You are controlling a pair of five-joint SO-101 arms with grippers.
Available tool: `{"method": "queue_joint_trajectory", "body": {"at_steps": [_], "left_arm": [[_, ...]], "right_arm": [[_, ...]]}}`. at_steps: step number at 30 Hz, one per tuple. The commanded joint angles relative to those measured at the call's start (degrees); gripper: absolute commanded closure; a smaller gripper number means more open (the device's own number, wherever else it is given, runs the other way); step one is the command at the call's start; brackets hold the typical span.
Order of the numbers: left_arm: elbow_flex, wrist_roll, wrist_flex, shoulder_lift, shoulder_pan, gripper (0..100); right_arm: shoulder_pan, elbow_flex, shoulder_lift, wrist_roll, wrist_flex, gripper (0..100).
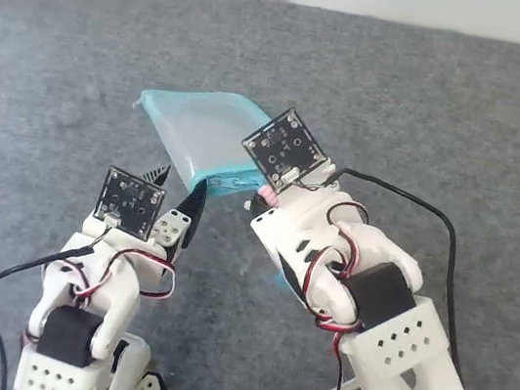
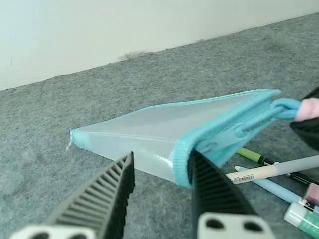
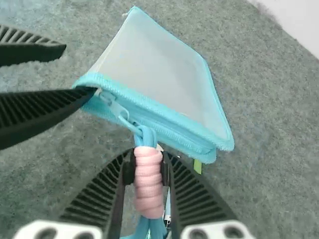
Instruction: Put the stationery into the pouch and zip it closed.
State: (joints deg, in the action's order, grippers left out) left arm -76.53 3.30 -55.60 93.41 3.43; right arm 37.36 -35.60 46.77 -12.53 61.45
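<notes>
The pouch is translucent with light blue trim, and it lies on the grey carpet with its zip edge raised. My right gripper is shut on the pink zip pull, which hangs on a blue loop from the slider. My left gripper is open and straddles the pouch's near corner, with one finger touching that end. In the high view the left gripper and right gripper are apart at the pouch's near edge. Pens, a pink eraser and other stationery lie on the carpet beside the pouch.
Grey carpet covers the table to a pale wall at the back. Black cables trail from both arms. Open carpet lies beyond the pouch and to both sides.
</notes>
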Motion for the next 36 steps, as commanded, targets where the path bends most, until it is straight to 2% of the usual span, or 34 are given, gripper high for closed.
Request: {"method": "queue_joint_trajectory", "body": {"at_steps": [1,6,13,24,31,36], "left_arm": [[0.2,0.8,1.6,0.1,-0.5,85],[0.2,0.9,1.6,0.1,-0.6,87],[-0.6,-0.1,1.9,0.2,-0.7,89],[-1.7,-0.8,3.6,0.2,-0.7,90],[-1.6,-0.8,3.5,0.2,-0.7,90],[-1.6,-0.9,3.5,0.2,-0.7,90]], "right_arm": [[-1.5,-0.8,0.0,-1.9,-0.5,99.2],[-3.1,-4.3,0.0,-2.1,-2.7,99.2],[-10.2,-5.5,0.0,-4.0,-2.9,99.2],[-11.5,-8.7,0.0,-6.4,-4.8,99.2],[-17.8,-9.8,0.0,-6.7,-5.1,99.1],[-18.4,-9.9,0.0,-6.7,-4.8,99.1]]}}
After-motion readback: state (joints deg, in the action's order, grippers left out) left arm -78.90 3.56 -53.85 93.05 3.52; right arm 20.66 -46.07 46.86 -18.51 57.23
